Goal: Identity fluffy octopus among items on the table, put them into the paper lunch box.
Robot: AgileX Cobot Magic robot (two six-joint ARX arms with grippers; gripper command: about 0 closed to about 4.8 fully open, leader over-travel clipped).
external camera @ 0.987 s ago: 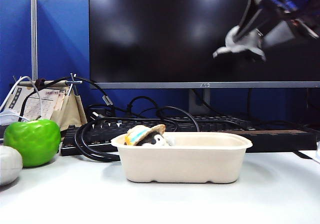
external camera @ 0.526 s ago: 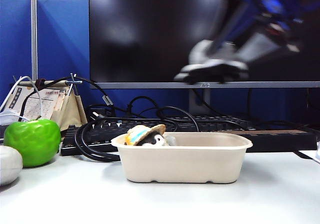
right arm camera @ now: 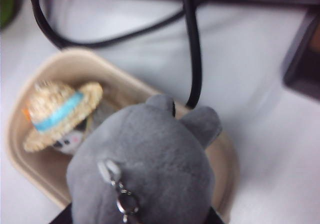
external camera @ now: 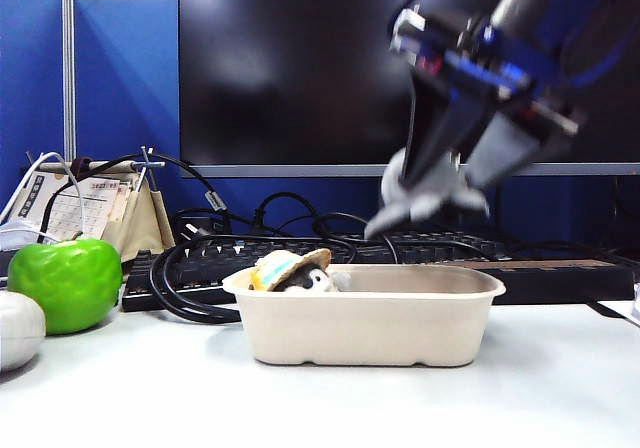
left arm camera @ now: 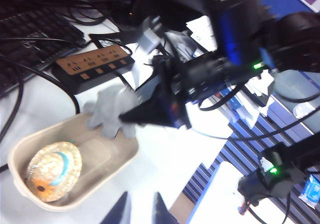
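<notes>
My right gripper (external camera: 440,180) hangs over the right half of the paper lunch box (external camera: 370,328), shut on the fluffy octopus (external camera: 425,190). In the right wrist view the grey octopus (right arm camera: 150,174) with its keychain ring fills the space between the jaws of my right gripper (right arm camera: 140,219), above the box rim (right arm camera: 220,154). The left wrist view shows the octopus (left arm camera: 110,111) dangling just over the box (left arm camera: 20,154). My left gripper (left arm camera: 141,211) hovers off to the side over the white table (left arm camera: 165,154), its tips a narrow gap apart and empty.
A straw-hatted plush (external camera: 290,270) lies in the box's left end. A green apple (external camera: 65,283) and a white rounded object (external camera: 18,328) sit at the left. Behind the box are black cables (external camera: 180,288), a keyboard (external camera: 430,243), a power strip (external camera: 560,268) and a monitor.
My right arm has swung from the upper right down and leftward, carrying the octopus to just above the box. The left gripper has stayed still.
</notes>
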